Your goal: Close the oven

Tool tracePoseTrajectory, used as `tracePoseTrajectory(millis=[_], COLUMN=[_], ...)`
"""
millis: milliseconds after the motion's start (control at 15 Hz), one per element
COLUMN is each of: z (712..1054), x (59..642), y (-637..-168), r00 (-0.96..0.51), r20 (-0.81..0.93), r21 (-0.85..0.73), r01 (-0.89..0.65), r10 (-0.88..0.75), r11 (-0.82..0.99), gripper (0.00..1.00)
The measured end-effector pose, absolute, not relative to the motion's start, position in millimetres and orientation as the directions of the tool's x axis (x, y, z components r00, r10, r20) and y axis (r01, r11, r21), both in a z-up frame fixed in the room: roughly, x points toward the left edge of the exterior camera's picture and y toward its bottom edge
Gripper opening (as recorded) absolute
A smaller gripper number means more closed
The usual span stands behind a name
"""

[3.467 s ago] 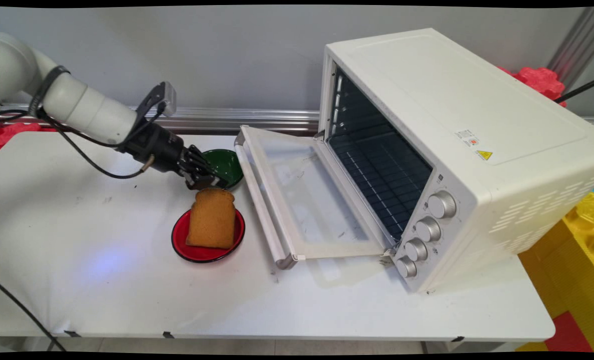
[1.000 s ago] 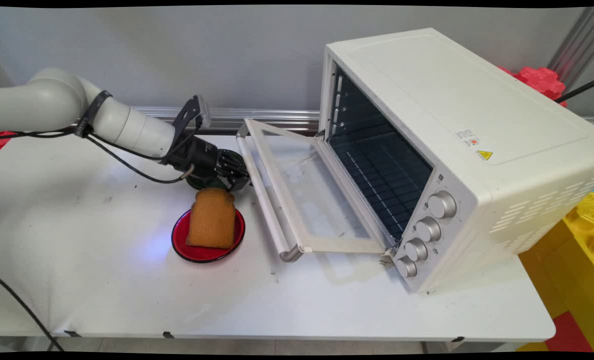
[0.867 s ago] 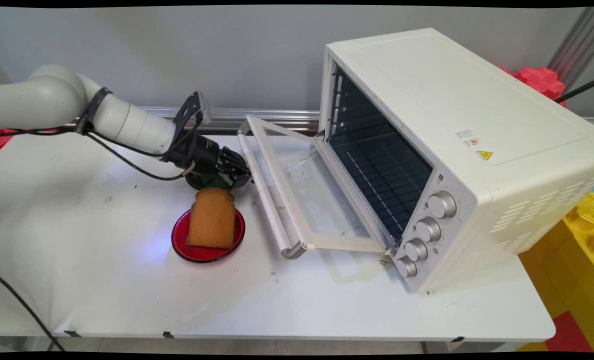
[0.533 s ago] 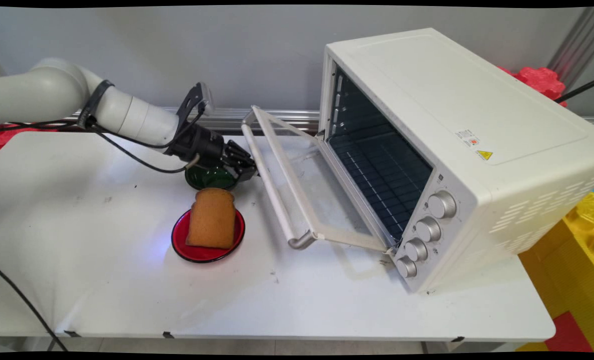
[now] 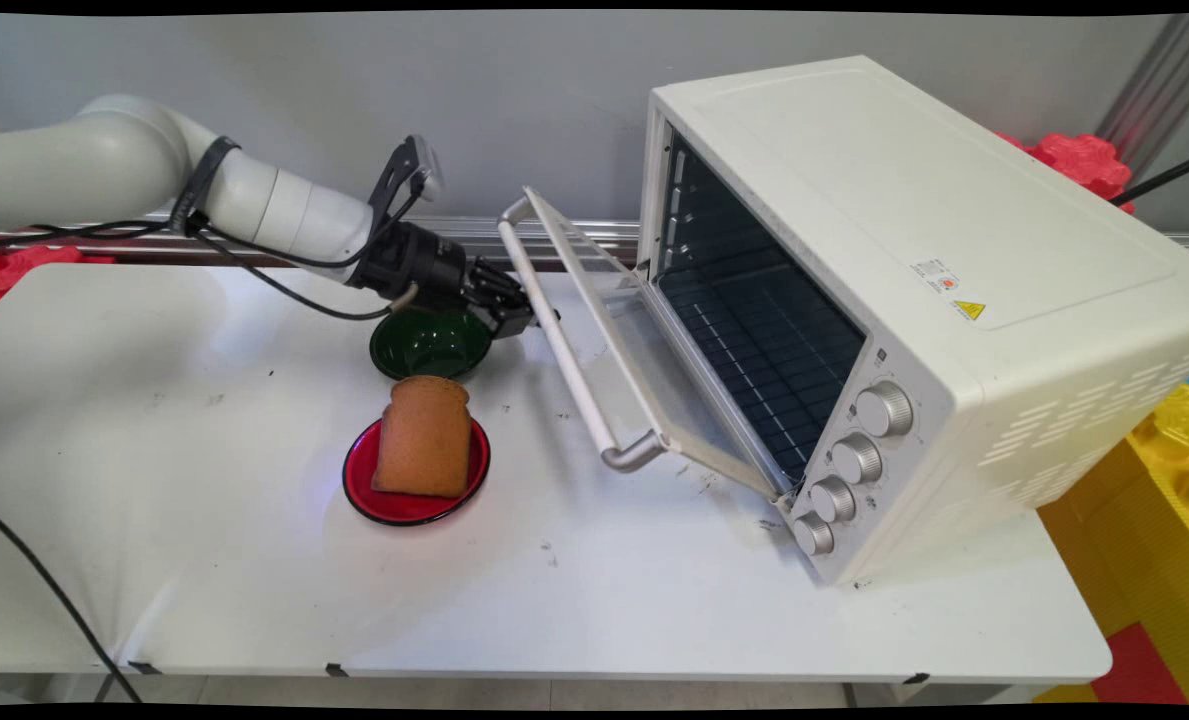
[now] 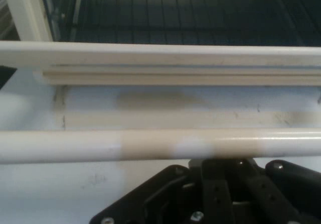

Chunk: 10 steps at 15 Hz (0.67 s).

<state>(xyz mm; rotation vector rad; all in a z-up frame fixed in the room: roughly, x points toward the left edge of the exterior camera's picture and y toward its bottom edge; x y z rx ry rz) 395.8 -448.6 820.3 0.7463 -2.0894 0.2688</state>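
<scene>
My gripper (image 5: pixel 522 318) is shut with nothing in it, and its tip presses against the underside of the white oven's half-raised door (image 5: pixel 626 330), just below the long handle bar (image 5: pixel 566 350). In the hand view the handle bar (image 6: pixel 150 144) runs across right above my gripper (image 6: pixel 225 166), with the door's frame (image 6: pixel 150 58) and the dark oven rack (image 6: pixel 175 8) beyond. The white toaster oven (image 5: pixel 904 230) stands at the right, its cavity open to view. A green bowl (image 5: pixel 432 343) sits under my wrist.
A slice of brown toast (image 5: pixel 424 435) leans on a red plate (image 5: pixel 364 492) in front of the green bowl. Oven knobs (image 5: pixel 859 458) face the near side. Black cables hang from the arm at the left. Red and yellow blocks lie off the table's right.
The gripper has moved right and upward from over the green bowl, and the oven door has swung up from lying flat to about half raised.
</scene>
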Motion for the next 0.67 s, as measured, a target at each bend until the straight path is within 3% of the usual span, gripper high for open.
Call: tracePoseTrajectory(millis=[667], z=[834], x=[387], y=[-462], r00=[-0.408], r20=[0.824], r21=[0.082], r01=[-0.6], r10=[-0.393], r11=[0.795], gripper=[0.0])
